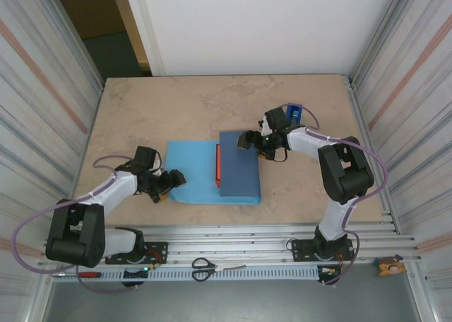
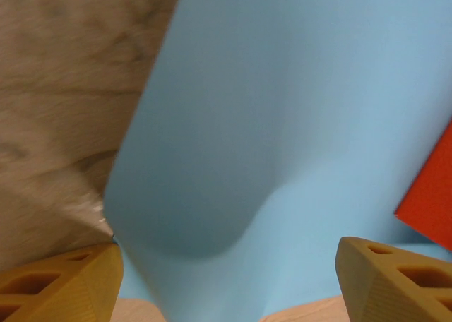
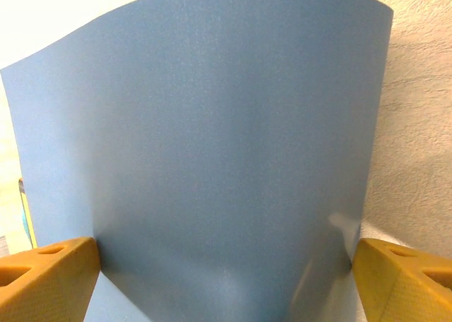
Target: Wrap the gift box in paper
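Roughly halfway, I'd say: the paper (image 1: 192,174) lies mid-table (image 1: 176,110), its right flap folded over the gift box (image 1: 218,164), with just an orange sliver showing. The left flap lies flat, not yet folded. The left gripper (image 1: 171,179) straddles the paper's left edge, jaws apart. The right gripper (image 1: 246,141) sits at the flap's far edge, jaws wide, clamping nothing.
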You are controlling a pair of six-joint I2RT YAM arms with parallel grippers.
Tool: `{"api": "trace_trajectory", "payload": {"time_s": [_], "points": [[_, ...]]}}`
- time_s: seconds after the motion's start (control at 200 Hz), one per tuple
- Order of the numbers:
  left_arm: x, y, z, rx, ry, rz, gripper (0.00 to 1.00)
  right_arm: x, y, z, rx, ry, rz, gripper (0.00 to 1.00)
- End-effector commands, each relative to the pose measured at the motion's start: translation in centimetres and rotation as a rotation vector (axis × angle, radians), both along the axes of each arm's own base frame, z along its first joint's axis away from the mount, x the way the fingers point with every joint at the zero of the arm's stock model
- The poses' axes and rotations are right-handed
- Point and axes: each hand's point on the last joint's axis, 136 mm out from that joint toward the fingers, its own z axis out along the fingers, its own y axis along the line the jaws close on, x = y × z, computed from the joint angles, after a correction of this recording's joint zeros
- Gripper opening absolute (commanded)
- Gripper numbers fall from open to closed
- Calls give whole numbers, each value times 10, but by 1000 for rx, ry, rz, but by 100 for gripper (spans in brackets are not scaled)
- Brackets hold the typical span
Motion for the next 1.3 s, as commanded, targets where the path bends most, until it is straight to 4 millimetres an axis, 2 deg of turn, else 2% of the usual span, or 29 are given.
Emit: {"api": "trace_trajectory", "payload": {"time_s": [0.0, 0.145, 0.261, 0.451, 0.541, 0.711, 0.807, 0.907, 1.132, 1.293], "points": [[23, -17, 12, -78, -123, -50, 82, -53, -22, -55, -186, 206, 14, 91], [52, -25, 28, -145, -214, -75, 83, -53, -21, -55, -184, 207, 14, 91], [70, -24, 29, -166, -241, -80, 83, -52, -21, -54, -186, 206, 13, 91], [87, -9, 30, -181, -266, -47, 83, -52, -20, -55, -184, 209, 16, 91], [91, -10, 33, -233, -276, -52, 82, -52, -19, -55, -183, 210, 16, 91], [85, -25, 35, -334, -199, -114, 74, -52, -19, -53, -185, 206, 15, 91], [78, -27, 33, -347, -140, -129, 65, -52, -20, -53, -188, 206, 15, 91], [71, -29, 36, -368, -107, -129, 62, -54, -20, -54, -191, 210, 17, 91], [49, -29, 47, -377, -44, -140, 62, -52, -19, -53, -186, 206, 16, 91], [46, -32, 54, -404, -31, -146, 62, -54, -20, -53, -192, 209, 18, 91]]}}
